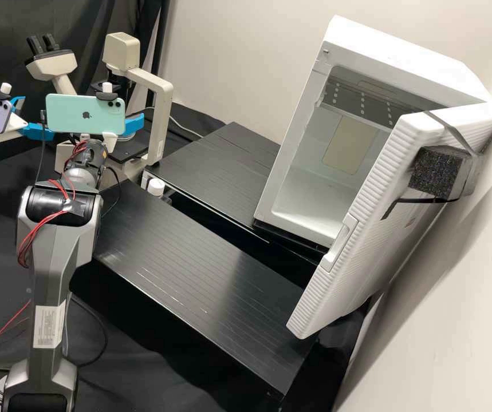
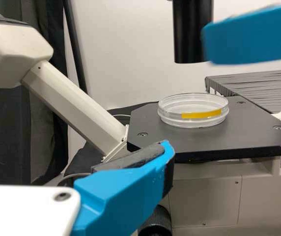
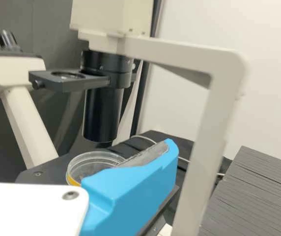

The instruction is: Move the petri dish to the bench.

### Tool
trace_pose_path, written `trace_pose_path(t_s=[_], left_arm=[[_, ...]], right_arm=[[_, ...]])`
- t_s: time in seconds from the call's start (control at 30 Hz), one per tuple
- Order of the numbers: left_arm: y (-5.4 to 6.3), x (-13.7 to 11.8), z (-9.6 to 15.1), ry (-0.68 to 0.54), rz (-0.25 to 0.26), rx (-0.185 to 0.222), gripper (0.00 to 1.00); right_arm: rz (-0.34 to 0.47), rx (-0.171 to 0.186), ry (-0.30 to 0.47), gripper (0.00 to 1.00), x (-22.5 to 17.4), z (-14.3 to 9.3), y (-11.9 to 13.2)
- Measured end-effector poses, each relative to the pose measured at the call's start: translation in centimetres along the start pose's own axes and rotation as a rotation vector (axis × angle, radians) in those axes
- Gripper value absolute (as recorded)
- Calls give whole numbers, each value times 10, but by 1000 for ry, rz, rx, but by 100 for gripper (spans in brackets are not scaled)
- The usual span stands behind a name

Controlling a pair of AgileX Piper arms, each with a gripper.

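Petri dish (image 2: 193, 110) sits flat on the microscope's stage (image 2: 261, 132), under the black tube (image 2: 192, 32), yellow strip on its side. Dish is round, so no long axis to line up w/.

R gripper (image 3: 168, 150) is prob. the nearer one: dish lies past its visible finger, partly behind it in the R wrist view, and a bit lower. L gripper (image 2: 166, 150) has the dish ahead, past its fingertip, w/ a gap. Both look spread, nothing in them.

Next move, I'd say: R gripper goes in low from the side b/c the tube is right overhead; watch for a knock vs. the tube or L gripper. Then out to the bench (image 1: 177, 269), dish kept level.
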Motion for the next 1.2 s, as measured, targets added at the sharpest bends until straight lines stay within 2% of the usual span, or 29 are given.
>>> trace_pose_path(t_s=[0.13, 0.33, 0.57, 0.67, 0.93, 1.2], left_arm=[[0, 0, 0, 0, 0, 0, 100], [0, 0, 0, 0, 0, 0, 100], [0, 0, 0, 0, 0, 0, 100], [0, 0, 0, 0, 0, 0, 100], [0, 0, 0, 0, 0, 0, 100], [0, 0, 0, 0, 0, 0, 100]], right_arm=[[-28, -8, -30, 100, 14, -2, -8], [-46, 3, -52, 100, 33, -1, -20], [-49, 100, -83, 100, 46, -4, -34], [-37, 110, -107, 100, 53, -6, -39], [-30, 27, -186, 100, 70, -1, -47], [-51, 18, -213, 100, 83, 1, -52]])
